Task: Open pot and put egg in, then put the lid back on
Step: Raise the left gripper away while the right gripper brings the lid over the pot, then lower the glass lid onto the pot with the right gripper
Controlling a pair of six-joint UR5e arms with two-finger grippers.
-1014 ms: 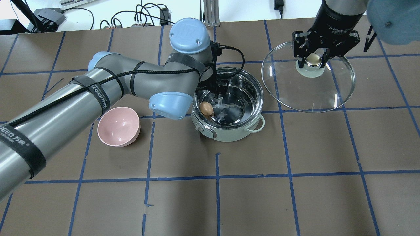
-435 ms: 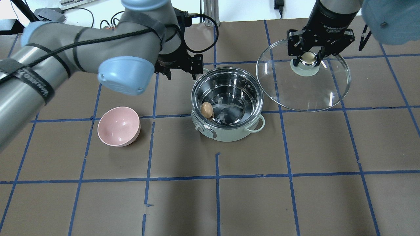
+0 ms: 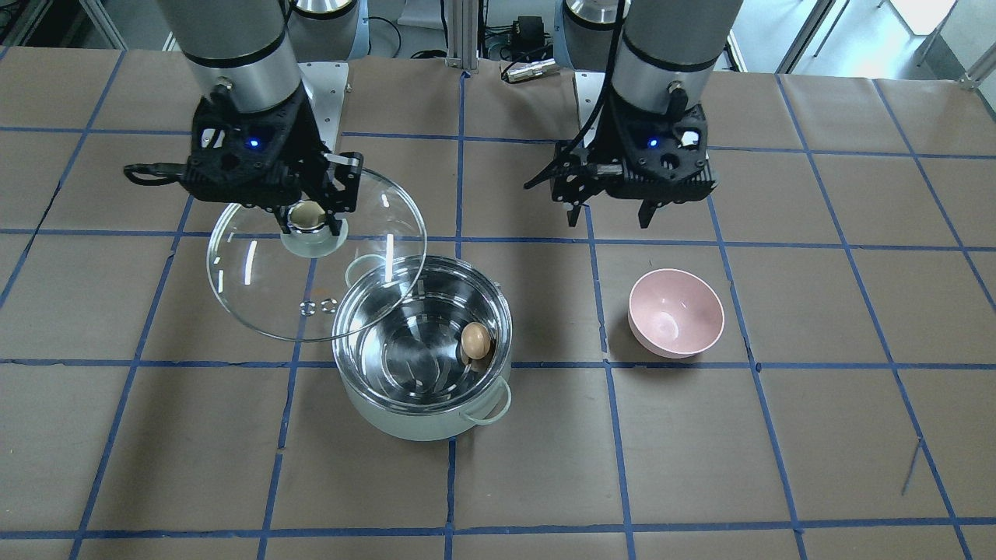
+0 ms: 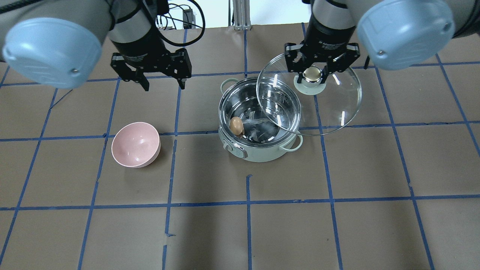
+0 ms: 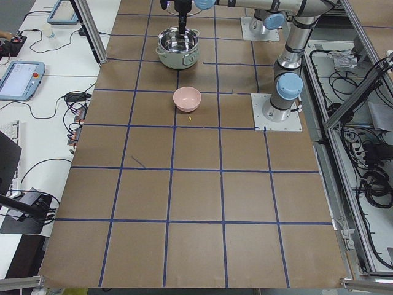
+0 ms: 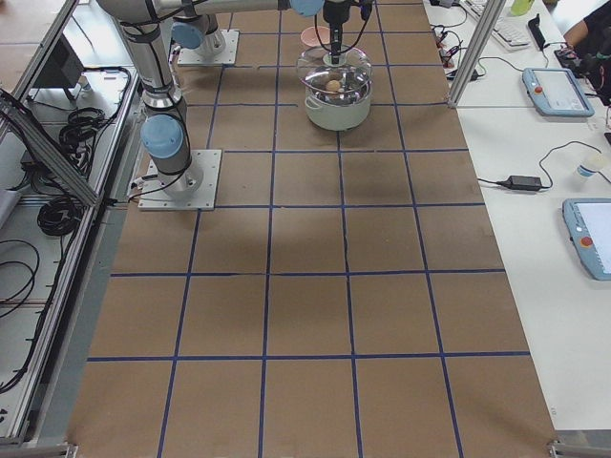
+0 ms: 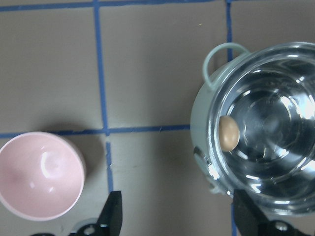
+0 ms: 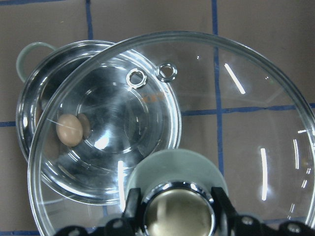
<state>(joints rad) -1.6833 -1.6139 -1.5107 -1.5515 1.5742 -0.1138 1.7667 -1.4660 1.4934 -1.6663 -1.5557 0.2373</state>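
Observation:
The mint-green pot (image 4: 258, 152) (image 3: 405, 424) stands open at mid-table. The brown egg (image 4: 236, 125) (image 3: 475, 340) lies inside it against the wall; it also shows in the left wrist view (image 7: 229, 133) and, through the glass, in the right wrist view (image 8: 69, 129). My right gripper (image 4: 312, 75) (image 3: 309, 220) is shut on the lid's gold knob (image 8: 178, 212). It holds the glass lid (image 4: 337, 108) (image 3: 257, 288) raised, overlapping the pot's rim. My left gripper (image 4: 163, 84) (image 3: 609, 218) is open and empty, above the table between pot and pink bowl.
A pink bowl (image 4: 135, 144) (image 3: 675, 313) (image 7: 39, 174) sits on the brown paper to the pot's left in the overhead view. Blue tape lines grid the table. Cables lie along the far edge (image 4: 165, 18).
My left arm withdrew from the pot, leaving the egg inside, and moved left and up. My right gripper carried the lid leftward, now overlapping the pot's rim.

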